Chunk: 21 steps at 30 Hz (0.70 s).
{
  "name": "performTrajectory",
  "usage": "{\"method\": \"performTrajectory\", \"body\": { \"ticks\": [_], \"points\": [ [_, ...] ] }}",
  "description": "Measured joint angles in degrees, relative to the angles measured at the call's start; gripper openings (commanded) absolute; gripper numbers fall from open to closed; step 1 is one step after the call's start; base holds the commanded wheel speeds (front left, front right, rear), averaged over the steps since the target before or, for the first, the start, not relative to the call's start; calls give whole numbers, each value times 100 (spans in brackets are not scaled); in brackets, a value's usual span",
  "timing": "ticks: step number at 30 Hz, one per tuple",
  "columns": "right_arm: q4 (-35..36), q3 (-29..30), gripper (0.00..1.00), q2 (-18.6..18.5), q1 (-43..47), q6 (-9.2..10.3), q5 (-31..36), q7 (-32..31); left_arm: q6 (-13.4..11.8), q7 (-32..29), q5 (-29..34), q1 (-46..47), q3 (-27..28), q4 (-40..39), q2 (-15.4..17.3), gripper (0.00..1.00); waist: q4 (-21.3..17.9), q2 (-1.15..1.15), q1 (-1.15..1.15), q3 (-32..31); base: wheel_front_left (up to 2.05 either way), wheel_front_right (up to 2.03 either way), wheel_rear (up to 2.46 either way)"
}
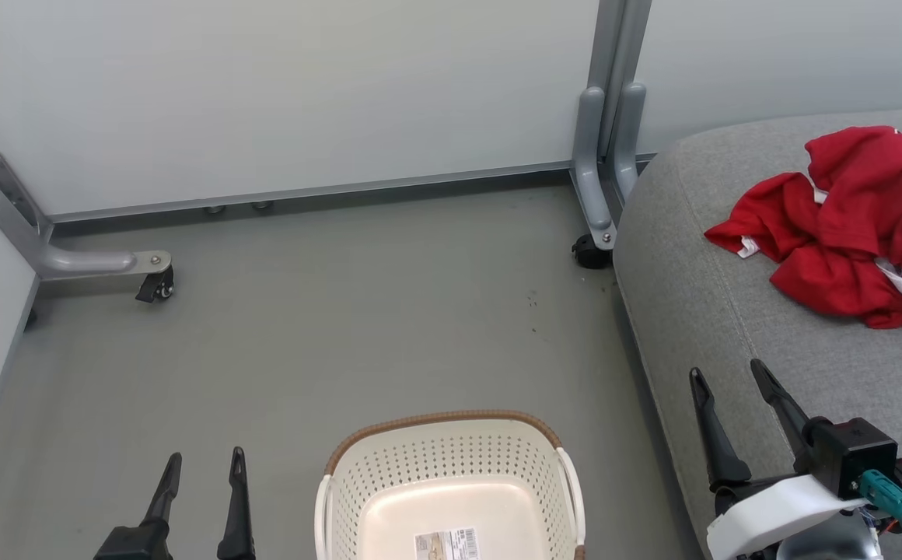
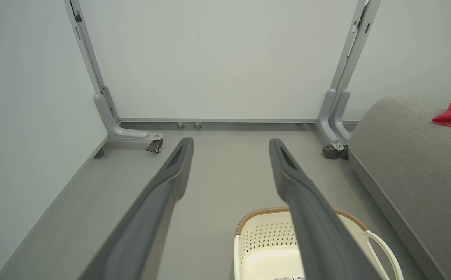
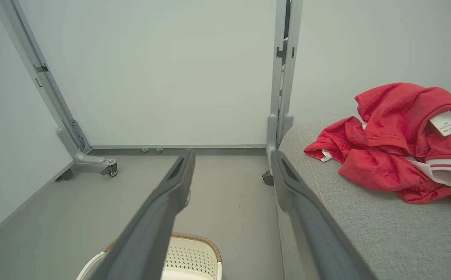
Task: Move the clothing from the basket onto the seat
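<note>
Right tool (image 3: 232, 155) is wide open, its two dark fingers (image 3: 163, 202) fanning up from the bottom with grey floor (image 3: 54, 210) and part of the basket between them. The red clothing (image 3: 388, 147) sits in a crumpled heap on the grey seat (image 3: 365, 237) off to the right, white tag (image 3: 445, 123) flipped up on top, some white striped trim poking out at the edge. The basket (image 3: 194, 254) peeks in at the bottom, partly behind the left finger. White panels (image 3: 163, 77) on casters (image 3: 111, 170) at the back.

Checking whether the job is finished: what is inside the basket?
Inside the basket its bare cream floor and a paper label show, no garment; its near end lies out of frame. The clothing lies on the seat.
</note>
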State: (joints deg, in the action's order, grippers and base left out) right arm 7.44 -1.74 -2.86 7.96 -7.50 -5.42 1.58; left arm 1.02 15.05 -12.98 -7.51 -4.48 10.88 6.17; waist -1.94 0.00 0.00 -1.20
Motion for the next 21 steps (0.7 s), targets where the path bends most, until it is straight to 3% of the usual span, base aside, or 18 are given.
{"method": "performTrajectory", "body": {
  "ticks": [21],
  "points": [
    [25,-3,100,1,5,0,-25,-25,94,0,147,21,137,57,-102,100,19,0,0,-8,0,0,0]
  ]
}}
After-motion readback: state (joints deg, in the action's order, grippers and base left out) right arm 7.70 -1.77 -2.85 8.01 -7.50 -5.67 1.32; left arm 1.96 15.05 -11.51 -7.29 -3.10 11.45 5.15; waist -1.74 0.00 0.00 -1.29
